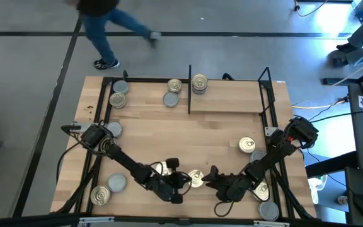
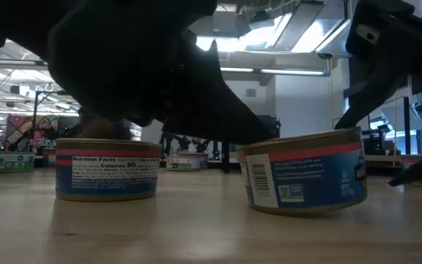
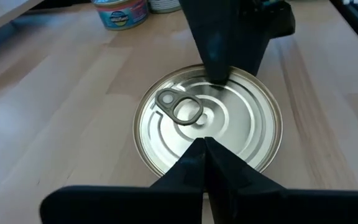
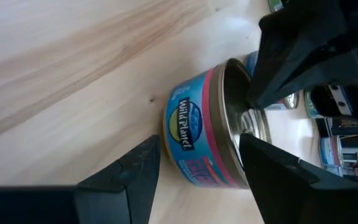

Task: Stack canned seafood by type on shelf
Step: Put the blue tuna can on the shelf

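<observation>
A tin (image 1: 196, 178) with a pale gold pull-tab lid (image 3: 207, 124) and a blue and pink label (image 4: 194, 134) sits near the table's front edge, between my two grippers. In the low view this tin (image 2: 302, 172) is tilted, its side toward the right arm raised. My left gripper (image 3: 204, 144) is shut, with its tips on the lid. My right gripper (image 4: 201, 146) is open and rolled over, one finger (image 3: 219, 71) over the lid and the other (image 2: 405, 178) low beside the tin's base. The shelf (image 1: 232, 98) at the far edge holds several tins. My left gripper presses its shut fingertips (image 2: 244, 136) down on the lid near its rim (image 3: 182, 142), on the side toward the left arm, slanting down from the table's left. The tin stays on the table by that side's bottom edge. Whether my right gripper touches the tin, I cannot tell.
Another tin (image 2: 108, 170) stands flat just left of the tilted one, under my left arm. More tins lie at the front left (image 1: 99, 195) and along the right side (image 1: 247, 145). A black divider (image 1: 189, 88) stands at the shelf's left end. A person (image 1: 106, 31) walks past the far edge.
</observation>
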Controlling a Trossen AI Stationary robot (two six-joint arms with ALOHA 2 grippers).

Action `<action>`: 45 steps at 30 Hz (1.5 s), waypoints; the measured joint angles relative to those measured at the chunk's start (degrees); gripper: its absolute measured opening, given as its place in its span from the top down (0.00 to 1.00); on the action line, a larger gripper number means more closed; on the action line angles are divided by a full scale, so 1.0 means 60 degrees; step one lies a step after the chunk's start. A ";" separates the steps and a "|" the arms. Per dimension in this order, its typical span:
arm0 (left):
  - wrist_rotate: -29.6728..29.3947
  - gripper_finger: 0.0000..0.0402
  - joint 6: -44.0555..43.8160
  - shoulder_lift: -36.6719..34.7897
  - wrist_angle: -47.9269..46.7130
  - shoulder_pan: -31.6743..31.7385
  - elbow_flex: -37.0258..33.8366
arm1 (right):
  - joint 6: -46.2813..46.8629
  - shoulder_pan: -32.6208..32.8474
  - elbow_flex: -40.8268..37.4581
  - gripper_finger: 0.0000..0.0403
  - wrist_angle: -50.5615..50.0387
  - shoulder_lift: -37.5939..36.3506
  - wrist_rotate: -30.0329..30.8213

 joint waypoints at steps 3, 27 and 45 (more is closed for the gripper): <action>-0.0007 0.99 -0.0063 -0.0007 0.0363 -0.0002 -0.0156 | 0.0152 -0.0021 0.0003 0.45 -0.0032 0.0000 0.0031; 0.0003 0.98 0.0195 -0.0005 0.0468 -0.0017 -0.0174 | 0.2481 -0.0186 0.1348 0.45 -0.0540 -0.0011 0.0344; 0.0011 0.98 0.0201 -0.0007 0.0468 -0.0017 -0.0174 | 0.2483 0.0339 0.1359 0.02 -0.2870 -0.0011 0.0698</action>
